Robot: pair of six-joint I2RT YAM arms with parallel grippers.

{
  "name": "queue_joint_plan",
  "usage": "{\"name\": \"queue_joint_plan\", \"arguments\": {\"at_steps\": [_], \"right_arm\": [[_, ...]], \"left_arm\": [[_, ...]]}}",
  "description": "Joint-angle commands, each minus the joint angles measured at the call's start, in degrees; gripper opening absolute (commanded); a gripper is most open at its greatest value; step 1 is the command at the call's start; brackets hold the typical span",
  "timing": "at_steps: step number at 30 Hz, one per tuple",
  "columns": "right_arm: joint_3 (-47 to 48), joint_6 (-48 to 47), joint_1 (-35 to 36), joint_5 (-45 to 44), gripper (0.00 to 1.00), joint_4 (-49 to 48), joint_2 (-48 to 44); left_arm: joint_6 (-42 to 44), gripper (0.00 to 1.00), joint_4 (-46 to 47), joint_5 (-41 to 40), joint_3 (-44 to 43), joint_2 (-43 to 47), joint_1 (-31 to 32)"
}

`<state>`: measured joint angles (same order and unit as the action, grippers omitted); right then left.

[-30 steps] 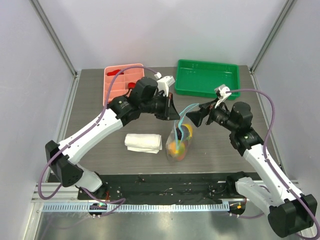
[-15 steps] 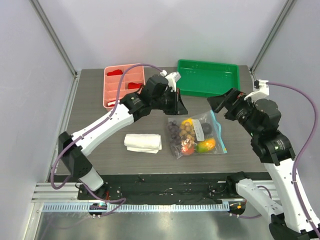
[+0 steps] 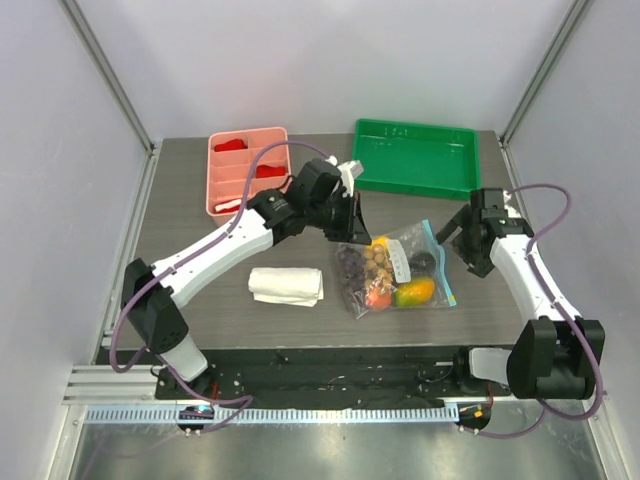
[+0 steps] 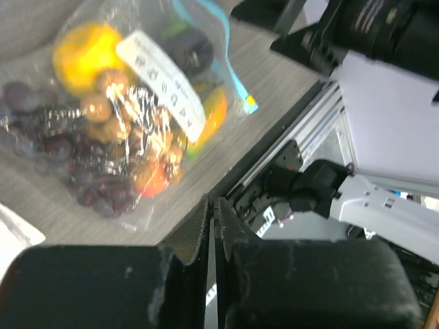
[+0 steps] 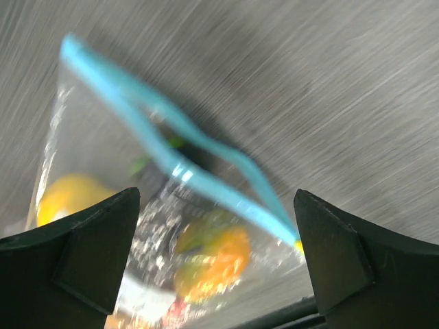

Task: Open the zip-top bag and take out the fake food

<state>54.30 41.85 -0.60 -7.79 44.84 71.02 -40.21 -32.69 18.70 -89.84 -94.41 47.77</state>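
The zip-top bag (image 3: 395,268) lies flat on the table, its light-blue zip strip (image 3: 437,262) on the right edge. The fake food (image 3: 378,272) is inside: yellow, orange and red pieces, purple grapes, brown balls. My left gripper (image 3: 352,230) is shut and empty, high above the bag's upper edge; the bag shows in the left wrist view (image 4: 130,103) beyond the closed fingers (image 4: 233,226). My right gripper (image 3: 458,246) is wide open beside the zip edge. In the right wrist view (image 5: 216,199) the strip (image 5: 178,161) gapes partly apart below it.
A folded white cloth (image 3: 287,286) lies left of the bag. A pink tray (image 3: 212,180) with flat red pieces stands at the back left. A green tray (image 3: 415,187) stands at the back, behind the bag. The table's front edge is close below the bag.
The bag hung between both grippers, then dropped and now lies flat. The right gripper let go, swung away and came down by the zip edge. The left gripper lowered a little, still high above the bag.
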Motion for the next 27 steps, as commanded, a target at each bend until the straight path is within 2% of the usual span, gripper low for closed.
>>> {"name": "queue_joint_plan", "arguments": {"at_steps": [1, 2, 4, 7, 8, 10, 15, 20, 22, 25, 27], "right_arm": [[-3.0, 3.5, -7.6, 5.5, 0.95, -9.8, 3.1], [-3.8, 7.3, -8.5, 10.8, 0.91, -11.3, 4.8], [-5.3, 9.9, -9.9, 13.8, 0.77, -13.0, 5.8], [-6.1, 12.6, -10.6, 14.6, 0.71, -12.5, 6.1], [-6.3, 12.6, -10.7, 14.5, 0.62, -12.2, 6.4], [-6.8, 12.0, -11.0, 15.3, 0.35, -12.9, 7.4], [-7.5, 4.7, -11.0, 19.7, 0.34, -16.8, 8.9], [-8.6, 0.6, -11.0, 30.2, 0.33, -22.6, 11.6], [-9.4, 0.9, -10.9, 30.7, 0.32, -23.0, 11.2], [-9.8, 0.6, -11.0, 27.0, 0.32, -21.2, 8.9], [-10.4, -0.8, -11.1, 29.2, 0.29, -22.7, 8.4]], "left_arm": [[-1.4, 0.03, 1.9, 3.9, 4.3, 5.2, 0.1], [-1.4, 0.04, 2.0, 4.2, 4.9, 5.7, 0.1], [-0.1, 0.04, 1.2, 3.3, 6.0, 7.2, 0.2], [1.5, 0.04, 0.1, 2.6, 5.6, 7.5, 0.2], [1.6, 0.04, -0.1, 2.9, 5.2, 6.9, 0.2], [1.5, 0.04, -0.2, 3.8, 4.2, 6.1, 0.1], [2.3, 0.08, -0.6, 5.7, 3.5, 4.5, 0.2], [2.2, 0.08, -0.5, 7.6, 3.4, 2.9, 0.2], [2.2, 0.11, -0.8, 7.8, 2.5, 1.6, 0.2], [2.1, 0.19, -1.5, 6.9, 0.2, -0.4, 0.3], [1.6, 0.23, -1.8, 6.6, -1.5, -1.3, 0.4]]}}
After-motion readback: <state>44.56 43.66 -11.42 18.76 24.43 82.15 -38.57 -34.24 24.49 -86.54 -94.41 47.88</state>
